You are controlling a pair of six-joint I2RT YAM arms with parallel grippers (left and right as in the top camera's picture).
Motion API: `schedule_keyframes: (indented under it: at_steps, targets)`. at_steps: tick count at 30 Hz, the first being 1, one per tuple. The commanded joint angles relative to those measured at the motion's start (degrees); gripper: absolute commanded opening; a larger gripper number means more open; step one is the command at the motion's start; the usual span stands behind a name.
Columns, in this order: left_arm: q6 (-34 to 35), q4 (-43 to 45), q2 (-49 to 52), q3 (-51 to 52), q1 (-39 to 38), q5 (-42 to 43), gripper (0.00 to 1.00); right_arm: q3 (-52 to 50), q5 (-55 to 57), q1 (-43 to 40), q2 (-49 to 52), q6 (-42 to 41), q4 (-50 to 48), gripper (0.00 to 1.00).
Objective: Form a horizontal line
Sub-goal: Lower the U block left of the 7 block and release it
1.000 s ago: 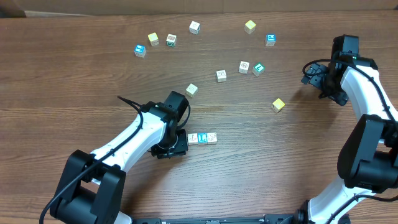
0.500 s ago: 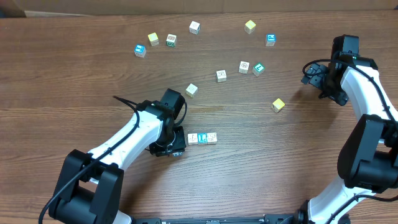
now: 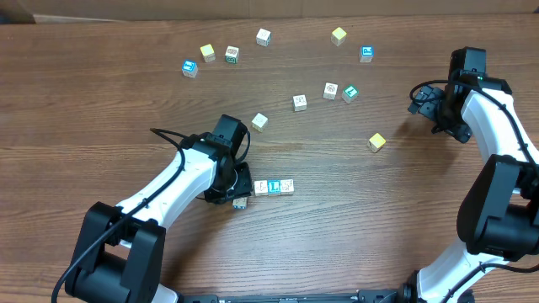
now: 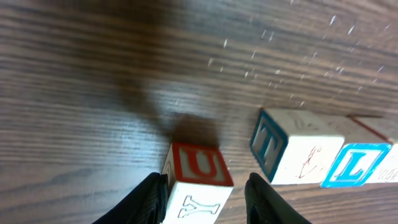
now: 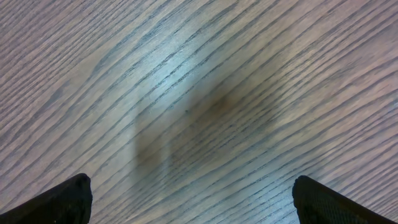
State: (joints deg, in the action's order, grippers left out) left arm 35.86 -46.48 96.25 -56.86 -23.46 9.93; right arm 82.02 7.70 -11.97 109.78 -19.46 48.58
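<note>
Where three letter cubes touch in a straight row (image 3: 274,186) near the middle of the bench (image 3: 101,109), I have my left hand (image 4: 205,186) down at the row's left end, set around a fourth cube (image 4: 198,180) with a Y on top and a red U on one side. That fourth cube stands just beside the row but apart from it, with a gap of bare wood between them. From above it lies a touch nearer to me than the row's line. One finger (image 4: 149,198) touches its side, while a sliver of bench shows between the cube and the other finger (image 4: 266,200), so I cannot tell whether I am clamped on it or only standing around it. The row's nearest cube shows a blue T on its end, and the next a blue L. My right hand (image 5: 191,186) hangs far off near the right edge, fingers wide apart over bare wood. Loose cubes lie scattered across the far half of the bench, among them a yellow cube (image 3: 376,141) well apart from the row
</note>
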Motion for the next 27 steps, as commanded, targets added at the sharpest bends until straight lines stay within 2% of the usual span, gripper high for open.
schedule_keyframes:
  at_steps: [1, 7, 13, 19, 25, 27]
  targets:
    - [0.6, 0.5, 0.1, 0.3, 0.4, 1.1, 0.38, 1.2, 0.2, 0.0, -1.2, 0.0, -0.3, 1.00]
    - [0.6, 0.6, 0.1, 0.3, 0.5, 1.1, 0.36, 1.2, 0.2, 0.0, -1.2, 0.0, -0.3, 1.00]
    - [0.4, 0.1, 0.1, -0.1, 1.7, 1.1, 0.43, 1.2, 0.2, 0.0, -1.2, 0.0, -0.3, 1.00]
    - [-0.2, -0.4, 0.1, -2.1, 5.6, 1.7, 0.36, 1.2, 0.2, 0.0, -1.2, 0.0, -0.3, 1.00]
    - [-7.5, -1.9, 0.1, -3.6, 6.9, 2.1, 0.36, 1.2, 0.2, 0.0, -1.2, 0.0, -0.3, 1.00]
    - [-8.7, -4.3, 0.1, -4.3, 7.2, 1.6, 0.33, 1.2, 0.2, 0.0, -1.2, 0.0, -0.3, 1.00]
